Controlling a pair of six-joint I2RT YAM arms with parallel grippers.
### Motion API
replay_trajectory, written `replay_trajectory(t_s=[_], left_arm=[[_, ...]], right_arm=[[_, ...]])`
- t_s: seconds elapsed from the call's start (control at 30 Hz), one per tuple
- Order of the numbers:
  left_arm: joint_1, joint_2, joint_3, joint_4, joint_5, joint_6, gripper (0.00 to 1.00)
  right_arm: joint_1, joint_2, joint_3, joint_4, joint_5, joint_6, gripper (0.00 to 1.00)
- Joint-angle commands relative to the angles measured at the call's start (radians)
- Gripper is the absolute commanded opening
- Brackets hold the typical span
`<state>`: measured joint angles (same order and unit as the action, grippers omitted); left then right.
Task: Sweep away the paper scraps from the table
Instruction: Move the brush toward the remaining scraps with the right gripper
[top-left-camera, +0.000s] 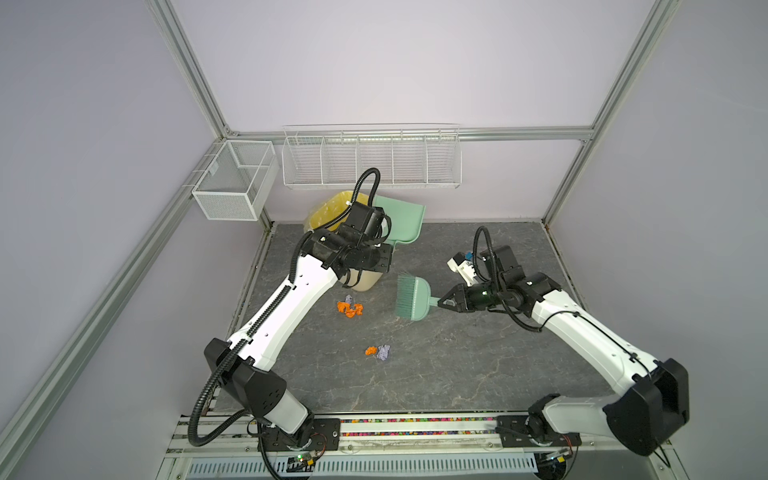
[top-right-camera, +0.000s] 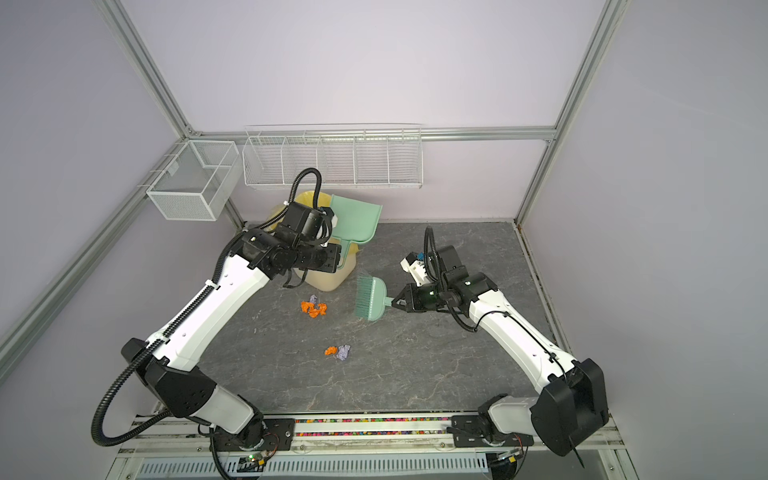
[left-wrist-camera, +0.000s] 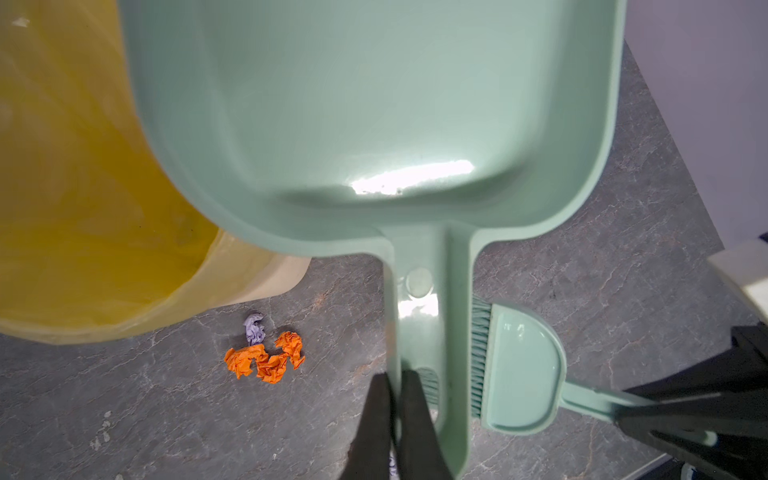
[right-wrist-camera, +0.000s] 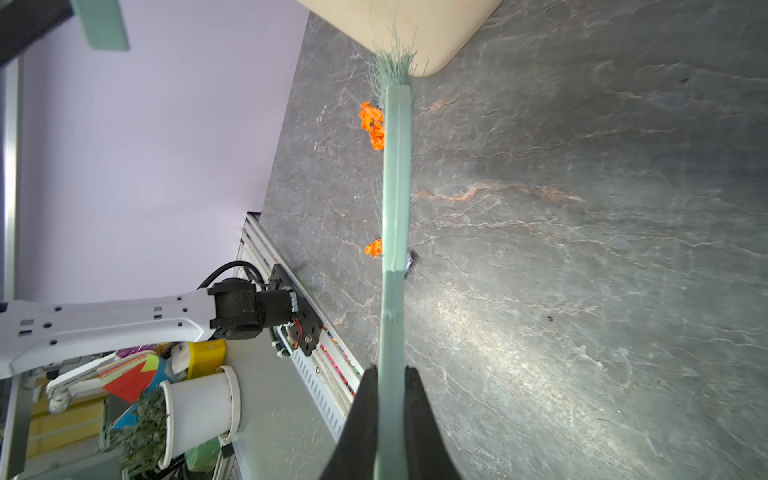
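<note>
The left hand (left-wrist-camera: 395, 377) was clamped shut on one side wall of the handle of the mint-green plastic dustpan (left-wrist-camera: 374, 124). It held the pan raised off the dark grey veined table (top-left-camera: 457, 357), close by the beige waste bin with a yellow liner (top-left-camera: 322, 216). The right hand (top-left-camera: 441, 302) was closed tight on the handle of the mint-green hand brush (top-left-camera: 415, 301), whose bristles faced the small crumpled orange and lavender paper scraps (top-left-camera: 350, 308). These lay on the table just in front of the bin. A second pair (top-left-camera: 379, 351), one orange and one lavender, lay nearer the table's middle, apart from the brush.
</note>
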<state>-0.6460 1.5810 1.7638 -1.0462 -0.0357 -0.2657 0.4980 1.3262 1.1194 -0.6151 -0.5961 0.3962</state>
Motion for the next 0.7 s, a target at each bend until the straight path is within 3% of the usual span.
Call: replay_trajectory(t_s=[0.0, 0.23, 0.67], left_arm=[[-0.007, 0.014, 0.034, 0.002, 0.004, -0.029, 0.0], [-0.007, 0.025, 0.049, -0.009, -0.003, -0.03, 0.0], [-0.007, 0.044, 0.053, -0.026, -0.033, -0.018, 0.0]], right_arm=[[0.019, 0.015, -0.018, 0.038, -0.077, -0.011, 0.07], [0.107, 0.03, -0.021, 0.028, -0.028, -0.011, 0.07], [0.221, 0.137, -0.057, 0.141, -0.071, 0.081, 0.07]])
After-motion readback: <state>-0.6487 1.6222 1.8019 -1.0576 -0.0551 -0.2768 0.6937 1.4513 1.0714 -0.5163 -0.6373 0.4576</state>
